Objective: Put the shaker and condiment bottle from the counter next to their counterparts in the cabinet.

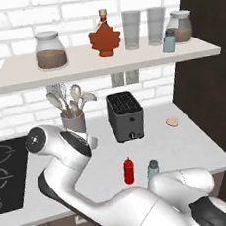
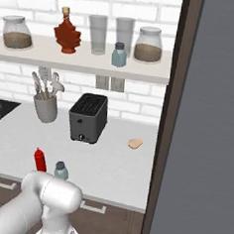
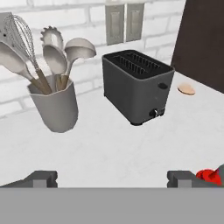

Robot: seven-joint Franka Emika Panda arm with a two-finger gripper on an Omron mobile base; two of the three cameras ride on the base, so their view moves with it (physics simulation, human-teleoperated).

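The shaker [image 1: 152, 169] stands just beside the red condiment bottle [image 1: 129, 170] on the counter [image 1: 188, 146], gripper [image 3: 111, 178] spread wide, holding nothing.

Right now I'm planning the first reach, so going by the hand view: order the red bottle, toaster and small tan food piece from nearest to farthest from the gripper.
1. Red bottle, right beside one of the fingers, at the lower right.
2. Toaster, ahead, mid-counter.
3. Tan food piece, beyond the toaster, near the dark panel.
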